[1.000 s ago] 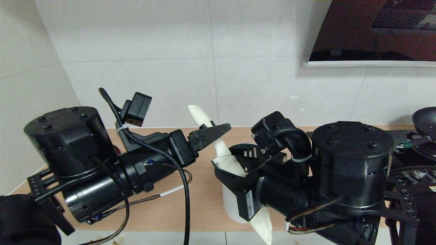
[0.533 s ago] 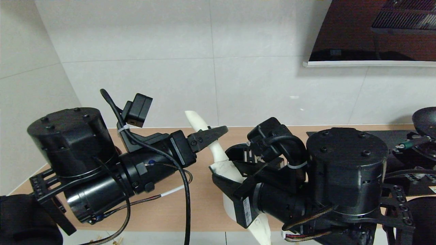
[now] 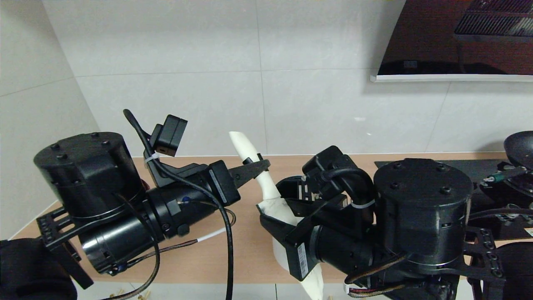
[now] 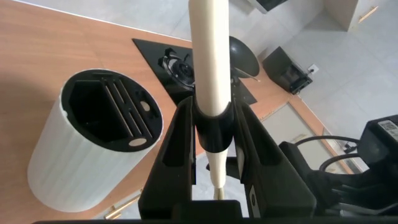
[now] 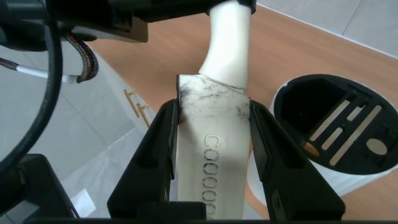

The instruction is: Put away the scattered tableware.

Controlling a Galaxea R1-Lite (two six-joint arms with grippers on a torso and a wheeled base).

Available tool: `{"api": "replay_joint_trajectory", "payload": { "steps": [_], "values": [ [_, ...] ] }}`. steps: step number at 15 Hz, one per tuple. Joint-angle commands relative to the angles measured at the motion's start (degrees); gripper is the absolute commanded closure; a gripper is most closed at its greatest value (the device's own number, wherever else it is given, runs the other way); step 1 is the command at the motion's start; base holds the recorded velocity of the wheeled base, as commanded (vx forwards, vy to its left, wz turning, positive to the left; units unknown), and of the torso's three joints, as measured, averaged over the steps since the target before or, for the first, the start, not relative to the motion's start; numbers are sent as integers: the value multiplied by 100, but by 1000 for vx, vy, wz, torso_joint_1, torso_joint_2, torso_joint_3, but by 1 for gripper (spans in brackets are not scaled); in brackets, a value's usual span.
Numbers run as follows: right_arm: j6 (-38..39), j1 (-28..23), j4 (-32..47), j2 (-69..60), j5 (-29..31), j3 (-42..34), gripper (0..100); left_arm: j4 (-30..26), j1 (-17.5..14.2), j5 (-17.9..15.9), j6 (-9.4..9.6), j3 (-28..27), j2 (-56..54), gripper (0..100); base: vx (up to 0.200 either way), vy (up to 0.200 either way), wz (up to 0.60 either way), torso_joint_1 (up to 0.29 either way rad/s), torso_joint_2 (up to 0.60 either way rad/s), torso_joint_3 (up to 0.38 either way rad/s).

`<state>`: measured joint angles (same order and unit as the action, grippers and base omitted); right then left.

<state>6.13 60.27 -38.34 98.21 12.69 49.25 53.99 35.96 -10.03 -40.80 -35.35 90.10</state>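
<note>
A white knife (image 3: pixel 249 151) is held in the air between both grippers, tilted, above the wooden counter (image 3: pixel 233 250). My left gripper (image 3: pixel 252 167) is shut on its round handle (image 4: pixel 210 56). My right gripper (image 3: pixel 278 211) is shut on the flat, marbled blade (image 5: pixel 214 140), one finger on each edge. A white ribbed utensil holder (image 4: pixel 93 146) stands upright on the counter just below the knife, with dark slots inside (image 5: pixel 339 127). In the head view the right arm hides most of the utensil holder (image 3: pixel 280 254).
A black hob (image 4: pixel 180 68) with a dark pan (image 3: pixel 518 146) lies on the counter to the right. A dark range hood (image 3: pixel 458 41) hangs at the upper right. The tiled wall (image 3: pixel 208 83) is close behind, and the counter's front edge runs below the arms.
The left gripper's fingers have closed in on the knife handle. The right arm has shifted a little to the left with the blade, and the knife stands slightly steeper.
</note>
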Motion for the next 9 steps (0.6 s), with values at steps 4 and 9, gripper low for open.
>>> {"api": "replay_joint_trajectory", "payload": {
  "steps": [4, 9],
  "values": [
    [2, -33, 2, 5, 5, -3, 0, -3, -1, 107, 55, -42, -54, 100, 0, 0, 0, 0, 0, 0],
    [81, -33, 2, -74, 5, -21, 0, -187, -1, 370, 55, -279, -168, 100, 0, 0, 0, 0, 0, 0]
  ]
}}
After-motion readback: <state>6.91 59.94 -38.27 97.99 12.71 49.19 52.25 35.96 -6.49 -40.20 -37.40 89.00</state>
